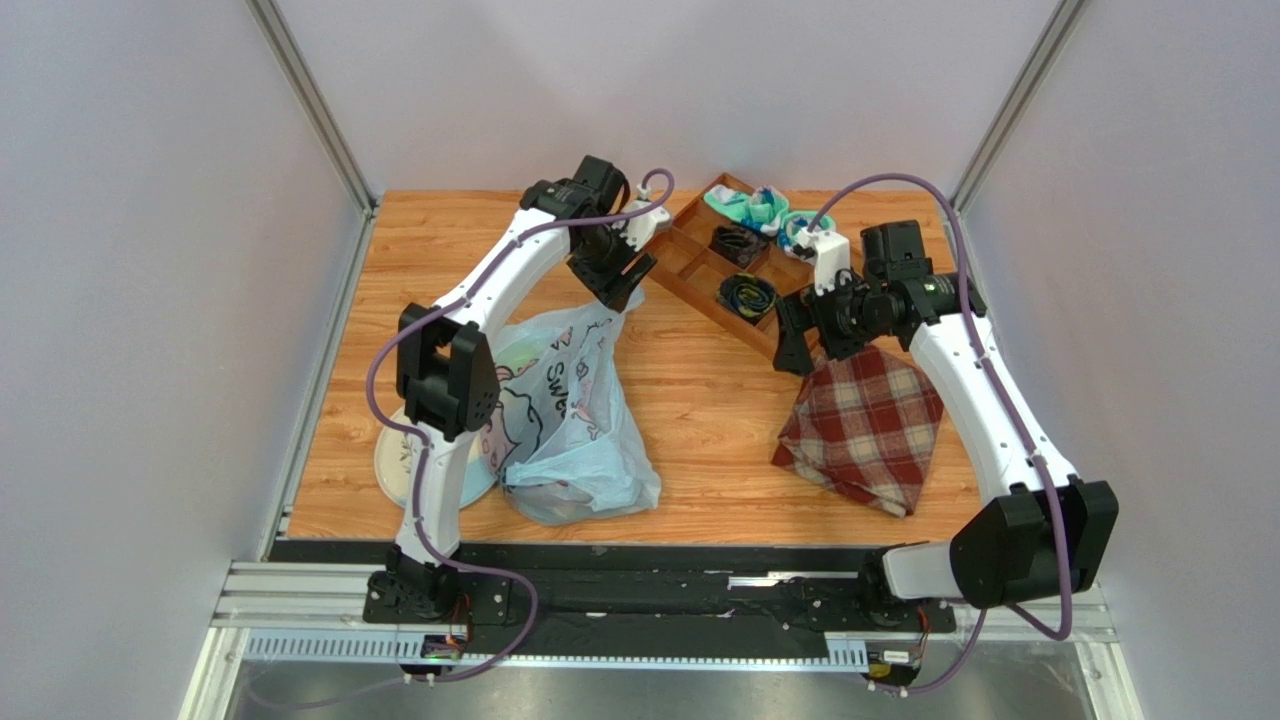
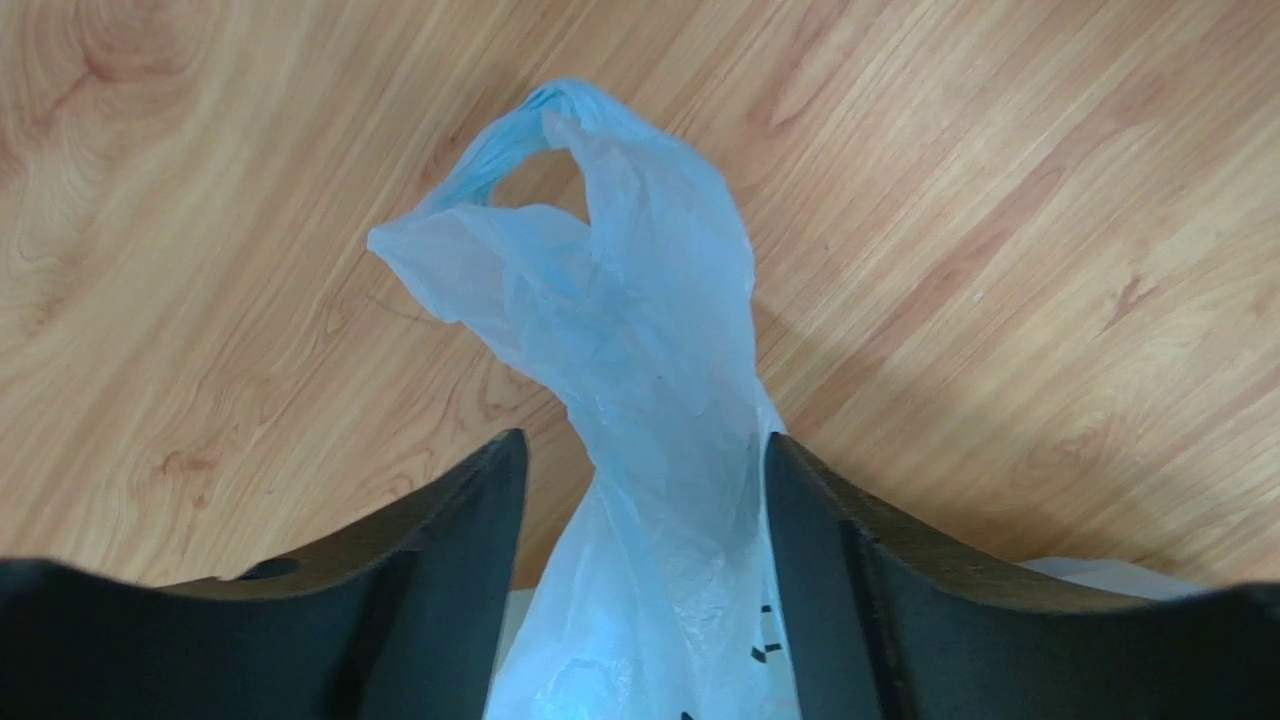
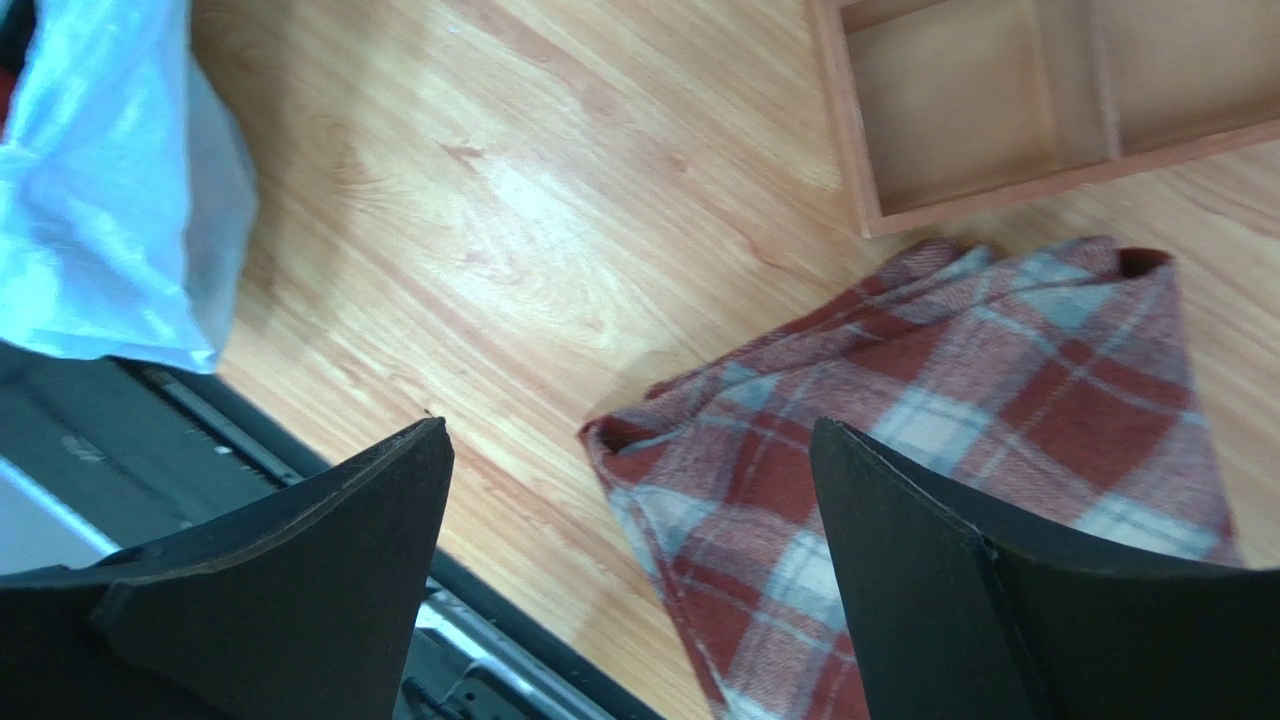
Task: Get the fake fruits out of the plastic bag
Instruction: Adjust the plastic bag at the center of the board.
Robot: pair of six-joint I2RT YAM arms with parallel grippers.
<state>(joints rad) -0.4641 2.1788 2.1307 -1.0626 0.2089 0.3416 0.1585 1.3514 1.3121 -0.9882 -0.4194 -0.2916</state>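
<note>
Where the plastic bag [image 1: 579,435] lies crumpled on the near left part of the wooden table [image 1: 706,405], dark lettering is seen printed on its pale-blue film beside a line-drawn cartoon. Only a start like "Sw" can be read from above (the rest is lost in the creases). A few small black printed marks are also caught at the bottom of the left wrist view, too broken to be read. The fake fruits cannot be made out through the film. The bag's twisted neck is drawn toward the far side and is straddled by the left gripper [image 2: 646,450], whose jaws are held apart. One of its fingers [image 2: 819,540] is set against the film, while a strip of bare wood is left between the neck and the other, so nothing is pinched. The loop handle is seen beyond the fingertips. The right gripper [image 3: 631,428] is spread wide with nothing between its jaws. It is held above the far edge of a red plaid cloth [image 1: 864,428], just beside the near corner of a divided wooden tray [image 1: 699,263]. Teal-white rolled socks [image 1: 759,206] are kept in the tray's far compartments. No label or writing can be read on cloth, tray or arms.
</note>
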